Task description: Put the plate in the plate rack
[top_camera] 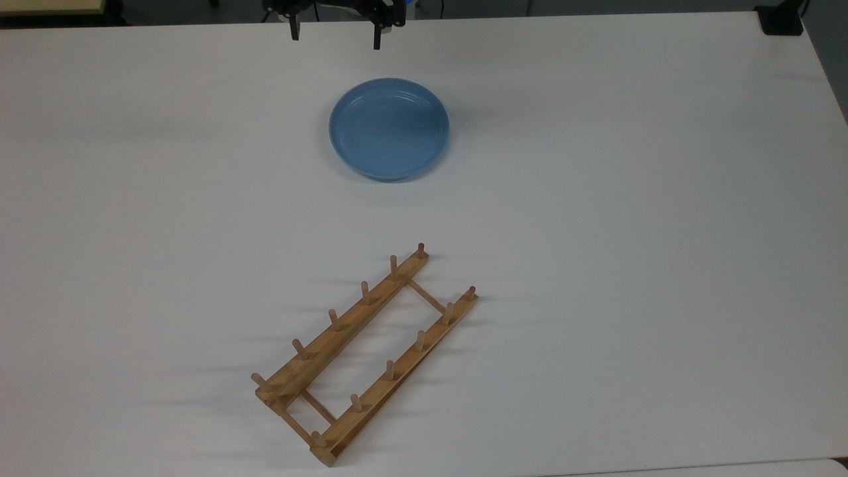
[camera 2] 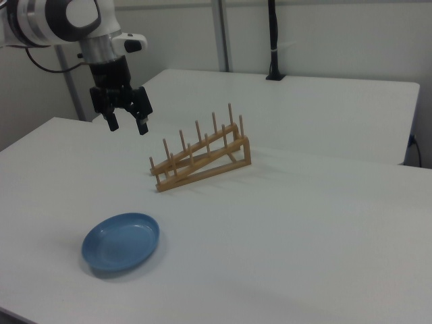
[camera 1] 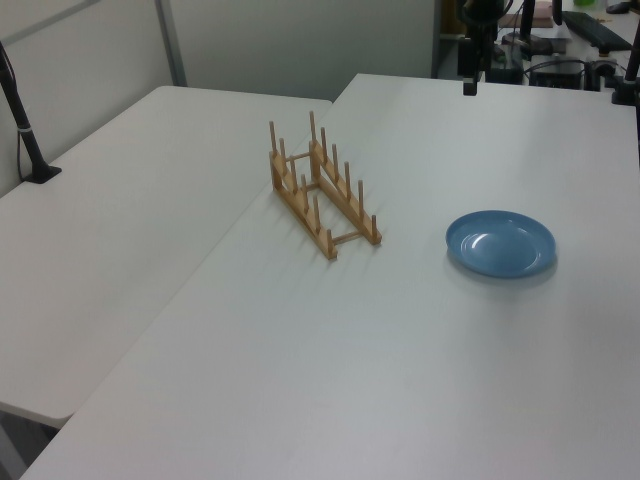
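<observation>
Lying flat on the white desk (top_camera: 629,199), rim up: the blue plate (top_camera: 389,128), well apart from the plate rack (top_camera: 364,354) and not yet in it. Hovering above the desk with fingers spread and gripping nothing: the hand (camera 2: 127,121), seen most fully in the right view, along with the white and black arm (camera 2: 61,20) carrying it. Showing in the top view as two dark fingertips (top_camera: 293,30) at the far edge, beyond the plate. Standing empty in the right view, the rack (camera 2: 200,158), with one end raised and pegs upright, a slope not readable from the top view, where the two rails and crossbars are lying diagonally. Sitting in the left view to the left view's right of the rack (camera 1: 322,190): the plate (camera 1: 500,242), with the hand (camera 1: 469,75) hanging far behind it.
</observation>
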